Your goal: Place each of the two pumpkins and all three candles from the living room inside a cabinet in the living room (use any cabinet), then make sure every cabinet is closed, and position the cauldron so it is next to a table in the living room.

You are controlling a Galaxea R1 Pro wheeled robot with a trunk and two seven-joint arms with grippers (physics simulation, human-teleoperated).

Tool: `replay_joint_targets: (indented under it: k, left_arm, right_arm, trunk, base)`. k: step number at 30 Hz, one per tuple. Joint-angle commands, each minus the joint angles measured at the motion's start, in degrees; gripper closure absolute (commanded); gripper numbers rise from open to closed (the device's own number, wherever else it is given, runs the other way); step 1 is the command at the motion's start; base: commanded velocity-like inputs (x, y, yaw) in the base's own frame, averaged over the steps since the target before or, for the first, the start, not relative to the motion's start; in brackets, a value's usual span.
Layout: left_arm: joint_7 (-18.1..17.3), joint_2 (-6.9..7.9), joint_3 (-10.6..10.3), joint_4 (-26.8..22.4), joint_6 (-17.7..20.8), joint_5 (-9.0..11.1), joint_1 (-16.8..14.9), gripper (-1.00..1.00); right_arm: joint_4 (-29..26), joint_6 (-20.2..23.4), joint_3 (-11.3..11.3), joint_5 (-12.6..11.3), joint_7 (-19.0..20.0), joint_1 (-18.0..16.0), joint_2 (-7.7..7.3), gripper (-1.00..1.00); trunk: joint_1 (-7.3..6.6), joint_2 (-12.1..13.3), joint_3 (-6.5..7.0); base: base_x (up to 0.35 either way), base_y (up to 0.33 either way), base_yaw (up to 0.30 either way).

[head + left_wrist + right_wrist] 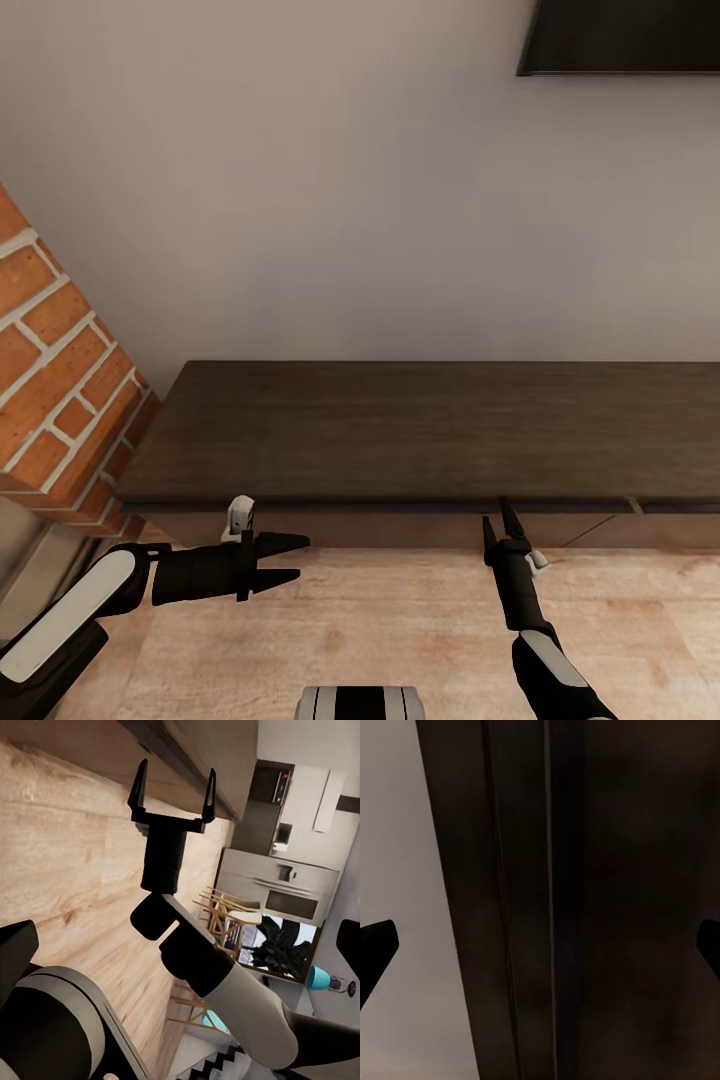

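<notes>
Plain grey wall is filling most of the head view, with a brick column running down at the far left and the corner of a dark panel hanging at the upper right. Below the wall, the cabinet is stretching across the picture as a long, low dark-brown unit, its top bare and its fronts looking flush and closed along the near edge, over a light wooden floor.

At the left, the left gripper is pointing sideways toward the middle, just in front of the cabinet's lower face, with its fingers parted wide and nothing between them. In the left wrist view, the right gripper is showing against the cabinet's edge, its two black fingers spread wide and empty. In the head view that same gripper is reaching up to the cabinet's front edge, and the right wrist view is looking closely at the dark wood with a thin seam running between panels.

No pumpkins, candles or cauldron are appearing here, so the cabinet is the task's thing at hand. By my judgement, the robot is lining up to open a drawer; the next move is calling for the right fingers to catch the handleless front at its edge and pull outward.
</notes>
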Motion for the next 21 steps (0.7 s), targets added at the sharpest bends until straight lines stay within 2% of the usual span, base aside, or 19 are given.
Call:
replay_joint_targets:
  k: [1,3,4,21]
  left_arm:
    - [-0.4,0.04,-0.1,0.0,0.0,-0.3,-0.1,-1.00]
    - [-0.4,0.04,-0.1,0.0,0.0,-0.3,-0.1,-1.00]
    - [-0.4,0.04,-0.1,0.0,0.0,-0.3,-0.1,-1.00]
    - [-0.4,0.07,-0.1,0.0,0.1,-0.2,-0.1,-1.00]
  right_arm:
    - [0.0,0.4,0.1,-0.5,0.2,0.0,-0.01,-1.00]
    - [0.0,0.4,0.1,-0.5,0.1,0.0,-0.01,-1.00]
    - [0.0,0.4,0.1,-0.5,0.1,0.0,-0.01,1.00]
    - [0.1,2.4,0.1,-0.5,0.0,0.0,-0.01,1.00]
  trunk:
    - [-0.01,0.0,-0.04]
    - [-0.01,0.0,-0.04]
    - [-0.01,0.0,-0.04]
    - [-0.01,0.0,-0.04]
  base:
    - [0.001,0.000,0.000]
    - [0.000,0.000,0.000]
    - [0.000,0.000,0.000]
    - [0.000,0.000,0.000]
